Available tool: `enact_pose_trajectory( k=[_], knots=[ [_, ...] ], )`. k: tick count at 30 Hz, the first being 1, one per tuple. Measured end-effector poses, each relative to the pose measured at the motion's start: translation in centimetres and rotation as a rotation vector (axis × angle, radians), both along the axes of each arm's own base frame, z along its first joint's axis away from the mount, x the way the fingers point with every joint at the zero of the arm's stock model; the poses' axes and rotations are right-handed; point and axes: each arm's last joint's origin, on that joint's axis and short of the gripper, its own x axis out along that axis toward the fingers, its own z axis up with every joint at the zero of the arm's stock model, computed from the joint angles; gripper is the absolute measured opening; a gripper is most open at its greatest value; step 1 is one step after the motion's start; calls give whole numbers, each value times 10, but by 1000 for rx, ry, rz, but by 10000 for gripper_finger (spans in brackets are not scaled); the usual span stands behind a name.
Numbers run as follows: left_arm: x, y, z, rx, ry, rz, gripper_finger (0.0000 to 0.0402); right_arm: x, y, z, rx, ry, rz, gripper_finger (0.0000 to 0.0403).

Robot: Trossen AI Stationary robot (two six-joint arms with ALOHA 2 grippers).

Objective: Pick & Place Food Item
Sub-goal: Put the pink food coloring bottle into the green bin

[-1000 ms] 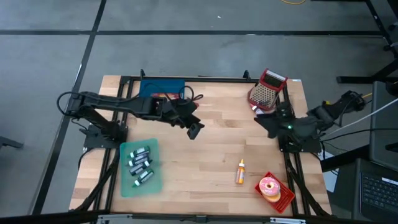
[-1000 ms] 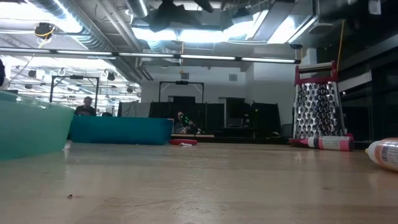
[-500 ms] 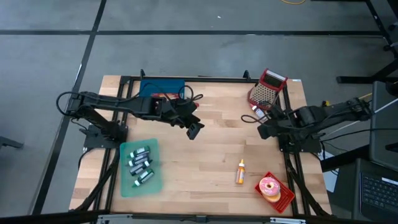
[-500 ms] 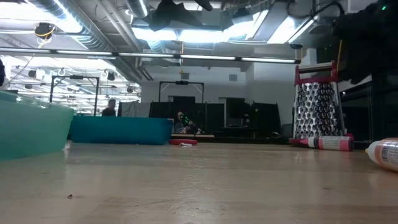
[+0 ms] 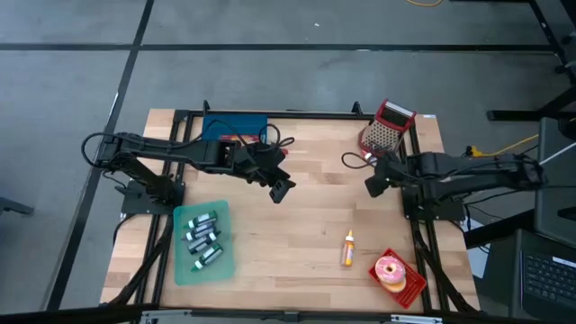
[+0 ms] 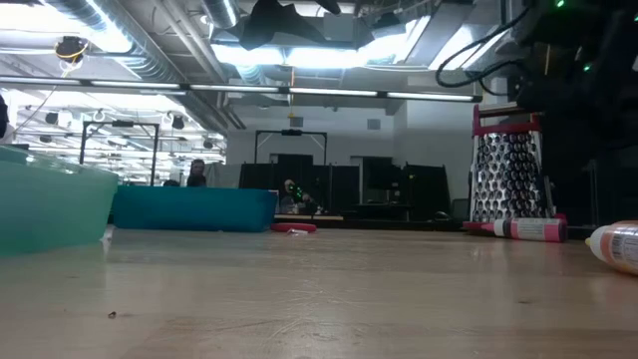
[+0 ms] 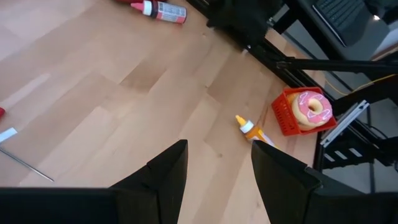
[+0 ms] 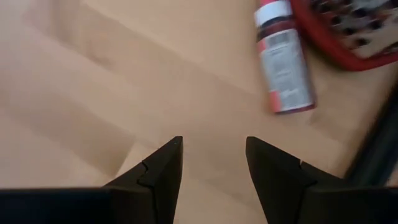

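- the food item, a pink-frosted ring doughnut (image 5: pixel 391 270), sits in a small red plastic basket (image 5: pixel 412 286) at the table's near right corner, on the right arm's side.
- just beside the basket, toward the table's middle, lies a small orange squeeze bottle with a white cap (image 5: pixel 347 248); its long axis runs front to back, and it does not touch the basket.
- the right gripper (image 5: pixel 375 184) hangs over bare wood just off the upright red-framed metal grater (image 5: pixel 387 128). its fingers stand apart with nothing between them; the wrist view shows only plank and a red-and-white tube (image 8: pixel 283 57) lying on its side next to the grater.
- from those fingers the doughnut lies toward the near edge, past the orange bottle. being round, it offers no preferred grip axis.
- the left gripper (image 5: pixel 281 190) waits above the table's middle, fingers likewise parted and empty, pointing toward the doughnut yet well apart from it.
- by my reading the right arm is the nearer one and the likelier to make the pick.
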Motion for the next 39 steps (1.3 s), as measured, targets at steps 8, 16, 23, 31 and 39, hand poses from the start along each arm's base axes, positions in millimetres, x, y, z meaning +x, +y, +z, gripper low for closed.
enact_pose_trajectory(
  k=[8,16,23,31,39],
  knots=[
    [0,-6,0,-65,0,-22,173,2,-22,-5,-37,96,-14,181],
    [0,-9,0,-101,0,-22,173,15,-41,-17,30,147,86,192],
    [0,-13,0,-109,0,-27,173,22,-50,-30,49,222,66,241],
    [0,-13,0,-110,0,-26,173,25,-61,-36,-21,247,-61,262],
    [0,-14,-1,-125,3,-45,173,28,-76,-43,-18,241,-106,252]
  ],
)
